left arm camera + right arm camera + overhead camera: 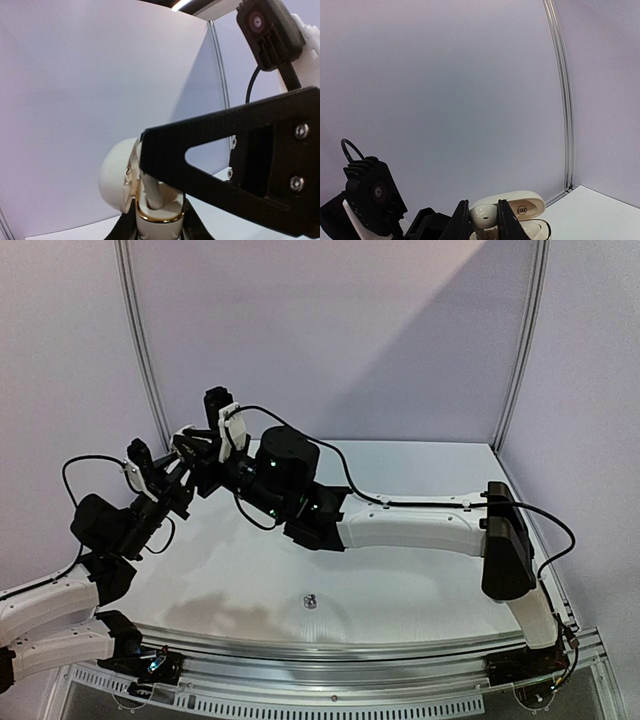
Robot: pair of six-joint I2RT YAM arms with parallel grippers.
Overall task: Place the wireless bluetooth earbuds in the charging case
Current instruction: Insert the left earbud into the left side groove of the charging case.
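Left wrist view shows the charging case [119,174] lifted off the desk [420,590], lid swung open, with its gold-rimmed base clamped between the fingers of my left tool [159,232]. A white earbud [152,194] stands stem-down in the base. On the right wrist view my right tool [483,211] is pinched onto the bulb of that earbud, with the open lid just behind it. One of its black fingers crosses the foreground of the left wrist view. From the top external camera I see both arms reaching to the back-left, their tools meeting above the desk. A small grey item [309,600] lies alone near the front edge, too small for me to identify.
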